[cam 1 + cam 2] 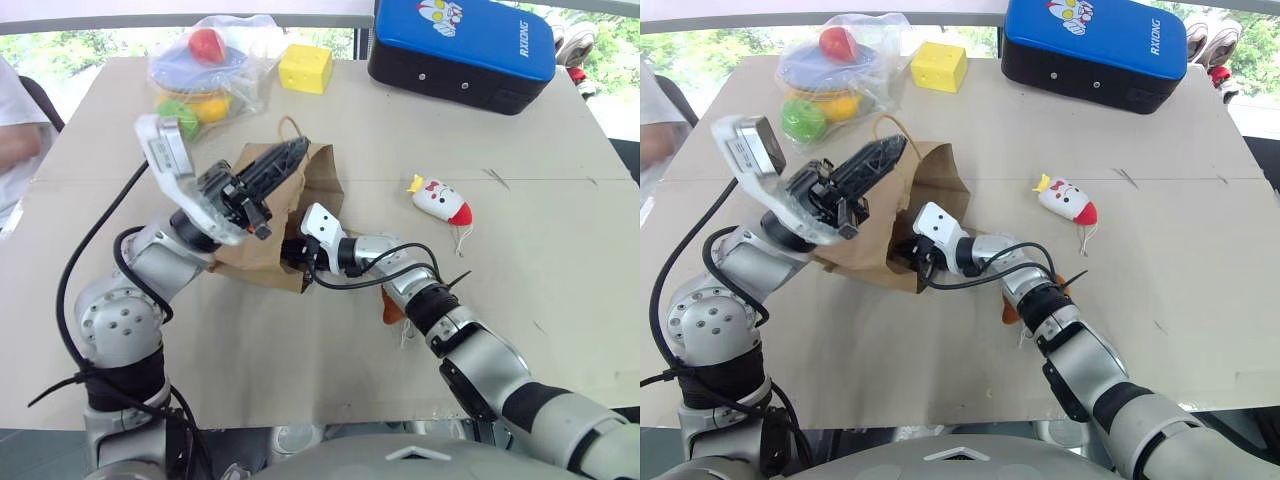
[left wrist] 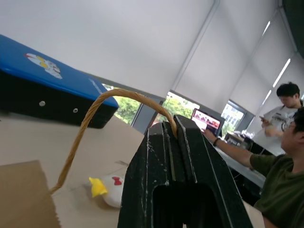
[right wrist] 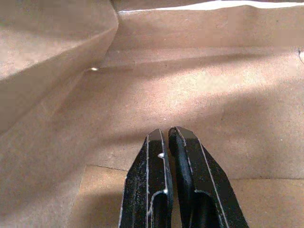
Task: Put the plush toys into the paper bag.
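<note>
Paper bag [image 1: 275, 215] is lying on its side near the middle of the desk [image 1: 560, 290], its mouth facing my right arm. My left end effector [image 2: 175, 135] is clenching one of the bag's twisted cord handles [image 2: 95, 110], which is arching up and over between the two black fingers and running back down to the bag's edge, so the upper wall of the bag is being lifted off the desk. My right end effector [image 3: 170, 135] is reaching inside the bag's mouth, its fingers pressed together and gripping nothing, with brown paper on all sides of it. One plush toy, the white oval with a red end and yellow tuft [image 1: 441, 200], is lying on the desk well to the right of the bag. A bit of orange-brown [image 1: 393, 308] is peeking out just beside my right forearm; I cannot tell what it is.
</note>
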Controlling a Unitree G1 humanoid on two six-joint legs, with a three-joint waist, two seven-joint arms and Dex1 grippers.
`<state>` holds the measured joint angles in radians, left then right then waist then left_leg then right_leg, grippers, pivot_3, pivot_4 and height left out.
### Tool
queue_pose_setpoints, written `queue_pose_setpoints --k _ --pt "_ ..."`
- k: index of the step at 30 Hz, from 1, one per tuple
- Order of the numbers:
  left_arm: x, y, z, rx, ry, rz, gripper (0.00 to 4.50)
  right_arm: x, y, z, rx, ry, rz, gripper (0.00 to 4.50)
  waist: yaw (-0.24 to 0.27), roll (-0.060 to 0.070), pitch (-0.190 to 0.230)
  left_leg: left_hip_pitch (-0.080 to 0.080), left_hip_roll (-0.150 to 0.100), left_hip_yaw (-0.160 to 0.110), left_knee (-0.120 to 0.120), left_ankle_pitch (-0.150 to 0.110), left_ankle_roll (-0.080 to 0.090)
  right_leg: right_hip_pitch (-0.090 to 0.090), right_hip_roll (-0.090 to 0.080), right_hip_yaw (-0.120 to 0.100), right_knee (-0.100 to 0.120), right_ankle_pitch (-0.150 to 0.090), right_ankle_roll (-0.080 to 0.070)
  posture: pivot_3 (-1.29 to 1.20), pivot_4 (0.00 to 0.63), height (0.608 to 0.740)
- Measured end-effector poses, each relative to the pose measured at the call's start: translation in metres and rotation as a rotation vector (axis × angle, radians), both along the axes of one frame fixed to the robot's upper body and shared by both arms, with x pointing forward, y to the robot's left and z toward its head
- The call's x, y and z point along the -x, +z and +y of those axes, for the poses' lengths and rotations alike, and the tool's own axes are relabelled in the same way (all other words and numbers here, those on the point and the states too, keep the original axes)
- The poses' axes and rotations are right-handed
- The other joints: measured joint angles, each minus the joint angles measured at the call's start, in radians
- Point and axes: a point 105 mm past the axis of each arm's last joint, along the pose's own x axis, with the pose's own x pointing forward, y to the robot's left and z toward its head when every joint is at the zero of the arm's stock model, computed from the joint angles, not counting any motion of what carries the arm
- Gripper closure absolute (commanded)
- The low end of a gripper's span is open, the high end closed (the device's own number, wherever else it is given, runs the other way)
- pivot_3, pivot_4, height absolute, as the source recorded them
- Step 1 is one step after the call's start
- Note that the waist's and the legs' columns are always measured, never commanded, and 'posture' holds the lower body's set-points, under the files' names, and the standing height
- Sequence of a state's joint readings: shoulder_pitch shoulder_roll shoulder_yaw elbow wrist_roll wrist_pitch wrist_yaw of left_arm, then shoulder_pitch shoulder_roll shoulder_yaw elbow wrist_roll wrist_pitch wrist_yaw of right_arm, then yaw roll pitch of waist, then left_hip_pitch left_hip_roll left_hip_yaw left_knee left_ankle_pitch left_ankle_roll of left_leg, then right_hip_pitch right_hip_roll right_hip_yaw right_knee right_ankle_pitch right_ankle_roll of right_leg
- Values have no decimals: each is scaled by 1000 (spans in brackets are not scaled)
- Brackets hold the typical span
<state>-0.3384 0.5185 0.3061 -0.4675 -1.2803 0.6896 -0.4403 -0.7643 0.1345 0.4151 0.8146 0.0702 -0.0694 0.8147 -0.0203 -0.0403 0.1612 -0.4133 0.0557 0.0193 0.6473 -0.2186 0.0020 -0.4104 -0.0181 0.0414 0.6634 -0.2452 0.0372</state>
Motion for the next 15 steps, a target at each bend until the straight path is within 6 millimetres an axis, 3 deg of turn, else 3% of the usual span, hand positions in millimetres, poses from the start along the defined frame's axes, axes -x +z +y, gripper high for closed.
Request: queue_pose_setpoints --k 4,10,15 --pt "-1 16 6 40 22 -28 4500 -1 0 0 11 1 -13 4419 -1 0 0 1 0 0 0 0 0 1 0 0 0 0 0 0 150 740" --pt "-1 19 20 43 65 -22 4500 -3 0 0 18 -13 -17 4419 0 0 0 1 0 0 0 0 0 1 0 0 0 0 0 0 150 740" --pt "-2 8 27 20 83 18 4500 -4 2 0 15 -16 -27 4419 0 1 0 1 0 0 0 0 0 1 0 0 0 0 0 0 150 740"
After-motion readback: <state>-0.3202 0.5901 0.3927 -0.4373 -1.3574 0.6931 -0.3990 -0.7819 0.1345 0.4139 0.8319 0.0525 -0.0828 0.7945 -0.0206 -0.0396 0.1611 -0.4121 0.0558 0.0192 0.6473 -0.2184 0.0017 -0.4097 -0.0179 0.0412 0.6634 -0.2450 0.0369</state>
